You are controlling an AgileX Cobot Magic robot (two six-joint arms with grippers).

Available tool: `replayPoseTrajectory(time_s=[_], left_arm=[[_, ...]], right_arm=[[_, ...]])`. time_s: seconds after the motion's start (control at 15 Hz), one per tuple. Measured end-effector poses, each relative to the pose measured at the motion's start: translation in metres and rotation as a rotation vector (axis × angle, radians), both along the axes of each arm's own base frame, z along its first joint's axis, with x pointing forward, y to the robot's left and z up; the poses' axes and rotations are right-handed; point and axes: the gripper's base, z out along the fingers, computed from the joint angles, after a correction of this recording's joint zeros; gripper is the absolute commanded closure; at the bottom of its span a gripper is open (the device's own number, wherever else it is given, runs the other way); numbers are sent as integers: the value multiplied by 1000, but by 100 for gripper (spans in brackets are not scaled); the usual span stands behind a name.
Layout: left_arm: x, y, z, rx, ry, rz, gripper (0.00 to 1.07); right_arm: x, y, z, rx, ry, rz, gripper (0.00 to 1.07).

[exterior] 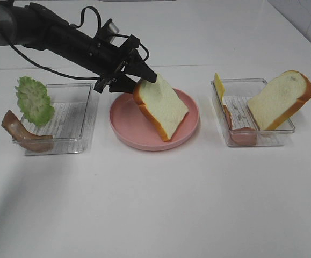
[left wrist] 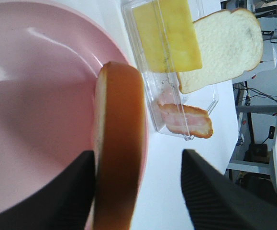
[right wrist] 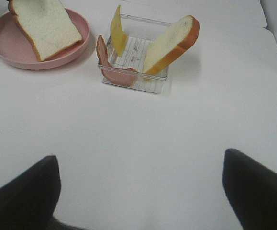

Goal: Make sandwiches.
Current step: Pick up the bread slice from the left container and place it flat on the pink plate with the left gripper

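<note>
**Left gripper.** My left gripper [exterior: 140, 74] stands at the upper crust of the bread slice [exterior: 163, 105]. In the left wrist view the jaws are parted wider than the slice is thick. The crust lies against one finger [left wrist: 71, 191] and the other finger stands clear of it. I record the hand as released, not clamped.

**Position of the task item.** The slice is on the pink plate [exterior: 127, 133], tilted rather than flat. Its lower edge bears on the plate and its upper crust is raised toward my fingers.

**Governing relation.** In the high view the slice runs away from my left hand toward 5 o'clock, with its long axis on the 11-to-5 line. My judgement is that it will settle toward 5 o'clock once the fingers clear it, so the hand should draw off toward 11 o'clock.

**Right gripper.** My right gripper [right wrist: 139, 155] is spread wide with nothing between the fingers. It hangs over bare table, well apart from the plate, so the left arm is the nearer.

**Remaining stock.** At 9 o'clock of the plate are the lettuce [exterior: 34, 101] and bacon [exterior: 21, 131]. At 3 o'clock are the cheese [exterior: 218, 86], ham [exterior: 243, 135] and second bread slice [exterior: 281, 99].
</note>
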Motion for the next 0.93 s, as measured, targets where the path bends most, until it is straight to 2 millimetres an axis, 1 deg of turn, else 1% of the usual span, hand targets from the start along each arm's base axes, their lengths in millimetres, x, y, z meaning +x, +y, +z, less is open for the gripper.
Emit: replayPoseTrajectory(time_s=[0.2, 0.27, 0.4, 0.53, 0.6, 0.73, 0.8, 0.93], left_arm=[[-1, 4, -3, 69, -20, -31, 32], [-1, 5, -2, 89, -30, -40, 28], [-2, 6, 8, 110, -58, -49, 20], [-3, 7, 26, 108, -95, -49, 19], [-4, 7, 31, 106, -106, -49, 19], [-6, 3, 32, 130, -96, -46, 19], [-9, -7, 28, 180, -117, -60, 19], [-11, -15, 27, 212, -147, -70, 19]], right_arm=[[0, 0, 0, 0, 0, 0, 26], [0, 0, 0, 0, 0, 0, 26], [0, 0, 0, 0, 0, 0, 26], [0, 0, 0, 0, 0, 0, 26], [0, 0, 0, 0, 0, 0, 26], [0, 0, 0, 0, 0, 0, 26], [0, 0, 0, 0, 0, 0, 26], [0, 0, 0, 0, 0, 0, 26]])
